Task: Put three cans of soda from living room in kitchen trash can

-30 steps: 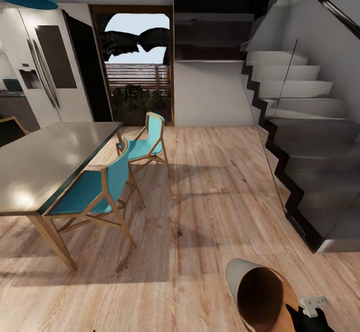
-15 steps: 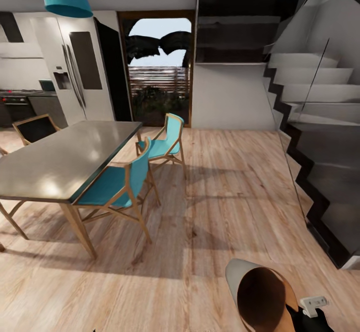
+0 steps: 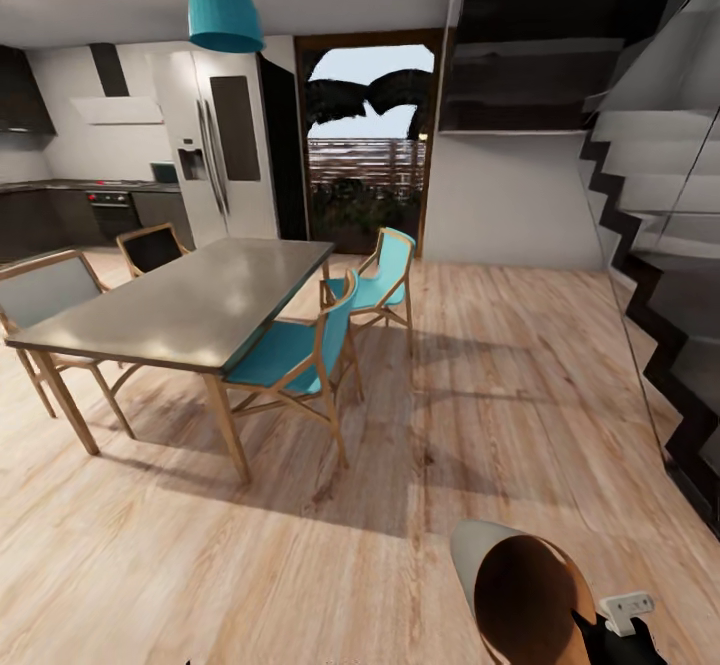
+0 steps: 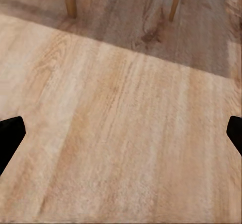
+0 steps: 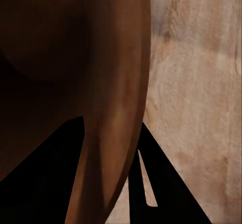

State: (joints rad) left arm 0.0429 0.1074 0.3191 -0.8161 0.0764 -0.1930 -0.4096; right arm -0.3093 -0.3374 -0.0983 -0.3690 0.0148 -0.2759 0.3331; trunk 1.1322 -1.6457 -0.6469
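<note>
**Copper-lined bin carried past the dining table**

Copper-brown, grey-sided tapered trash can [image 3: 520,595] sits nearest, its wall pinched between the right gripper's [image 5: 108,183] fingers. The left gripper [image 4: 121,133] is spread, empty. Beyond: one grey rectangular table [image 3: 180,300], four chairs. A loose rim grip could probably let the bin slip while driving.

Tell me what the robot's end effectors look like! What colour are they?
They are black. The left end effector's fingers show as two plain dark tips at the edges of the left wrist view. The right end effector's fingers are flat, pointed black wedges in the right wrist view. In the head view, a small pale grey block with dots sits on the black right arm.
</note>
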